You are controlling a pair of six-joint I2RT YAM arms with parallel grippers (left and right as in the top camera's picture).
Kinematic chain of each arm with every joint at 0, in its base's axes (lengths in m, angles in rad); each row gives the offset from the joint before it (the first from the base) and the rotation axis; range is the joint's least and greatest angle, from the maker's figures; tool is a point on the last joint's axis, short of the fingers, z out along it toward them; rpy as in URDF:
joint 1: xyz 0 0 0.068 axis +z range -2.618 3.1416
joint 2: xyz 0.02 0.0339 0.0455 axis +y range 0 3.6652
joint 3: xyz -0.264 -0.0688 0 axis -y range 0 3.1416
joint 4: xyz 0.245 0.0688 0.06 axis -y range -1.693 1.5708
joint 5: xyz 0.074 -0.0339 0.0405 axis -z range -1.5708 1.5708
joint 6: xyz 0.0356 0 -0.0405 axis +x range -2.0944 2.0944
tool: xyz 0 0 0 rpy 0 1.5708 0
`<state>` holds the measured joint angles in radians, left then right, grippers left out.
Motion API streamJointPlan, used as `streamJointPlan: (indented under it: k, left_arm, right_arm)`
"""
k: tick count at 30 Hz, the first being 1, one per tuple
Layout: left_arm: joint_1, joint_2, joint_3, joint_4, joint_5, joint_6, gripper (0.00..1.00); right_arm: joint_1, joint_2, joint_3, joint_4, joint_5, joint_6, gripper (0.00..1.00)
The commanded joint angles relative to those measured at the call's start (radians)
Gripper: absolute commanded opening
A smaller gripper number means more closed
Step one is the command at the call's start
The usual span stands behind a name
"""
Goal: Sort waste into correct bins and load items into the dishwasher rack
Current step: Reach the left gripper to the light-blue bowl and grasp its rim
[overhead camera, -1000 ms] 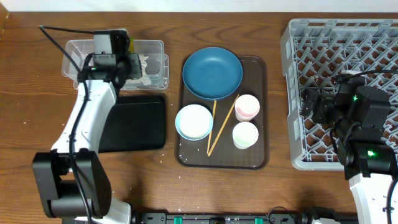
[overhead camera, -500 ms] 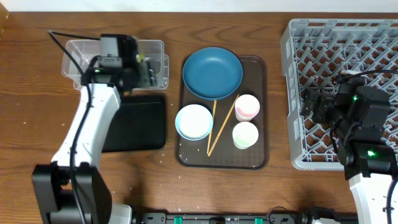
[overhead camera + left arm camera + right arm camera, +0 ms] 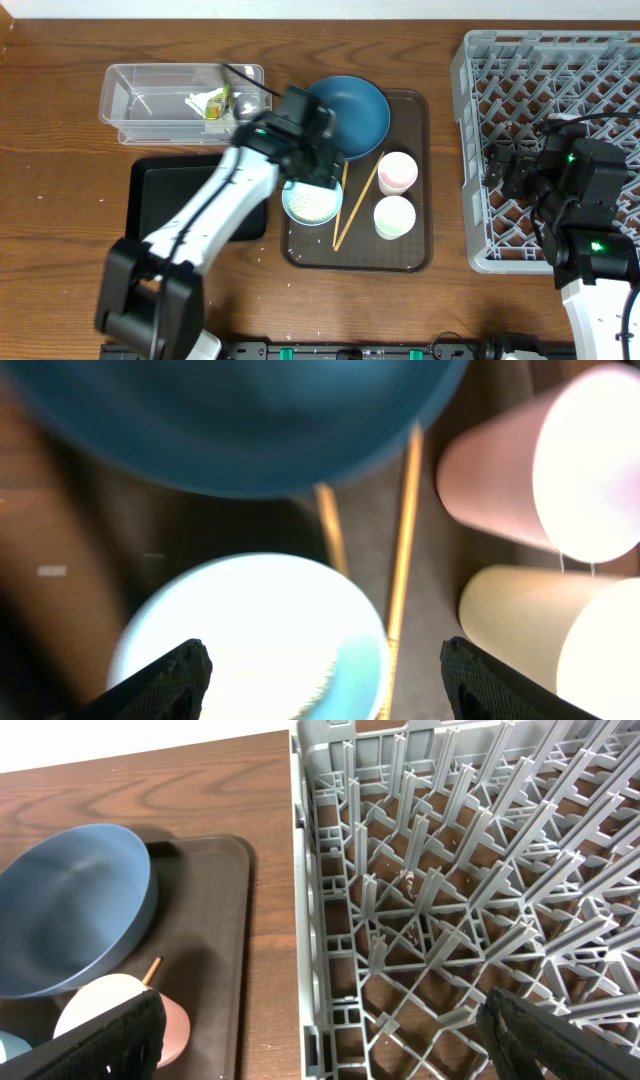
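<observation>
left gripper [image 3: 322, 660], fingers apart, hovers over the pale blue bowl [image 3: 250, 625] on its way to grasp the chopsticks; right gripper [image 3: 320, 1020], fingers apart too, hovers above the dishwasher rack [image 3: 303, 840].

A brown serving tray [image 3: 405, 257] rests on wooden table [image 3: 55, 150].

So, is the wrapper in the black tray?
No, the wrapper lies inside the clear tub, not the black tray.
</observation>
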<state>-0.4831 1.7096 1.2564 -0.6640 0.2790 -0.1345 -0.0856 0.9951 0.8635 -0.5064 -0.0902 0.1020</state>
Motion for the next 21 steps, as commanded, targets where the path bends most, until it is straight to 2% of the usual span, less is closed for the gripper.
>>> streamJointPlan:
  k: [1,6,10,14,16,18,21]
  left_arm:
    - [-0.057,0.066,-0.013,-0.001,-0.002,-0.01,0.75]
    - [-0.124,0.15,-0.013,-0.001,-0.003,-0.043,0.69]
    - [-0.142,0.188,-0.013,-0.001,-0.003,-0.043,0.52]
    - [-0.141,0.19,-0.013,-0.001,-0.003,-0.043,0.25]
    - [-0.14,0.189,-0.013,-0.002,-0.004,-0.043,0.19]
    - [-0.14,0.188,-0.013,-0.003,-0.013,-0.044,0.06]
    - [-0.14,0.182,-0.012,-0.014,-0.043,-0.044,0.06]
  right_arm:
    - [0.021,0.0,0.02,-0.003,-0.005,-0.003,0.99]
    - [0.021,0.0,0.02,-0.003,-0.005,-0.003,0.99]
    - [0.021,0.0,0.019,-0.002,-0.005,-0.003,0.99]
    - [0.021,0.0,0.019,-0.002,-0.005,-0.003,0.99]
    - [0.021,0.0,0.019,-0.002,-0.005,-0.003,0.99]
    - [0.021,0.0,0.02,-0.003,-0.005,-0.003,0.99]
    - [0.021,0.0,0.02,-0.003,-0.005,-0.003,0.99]
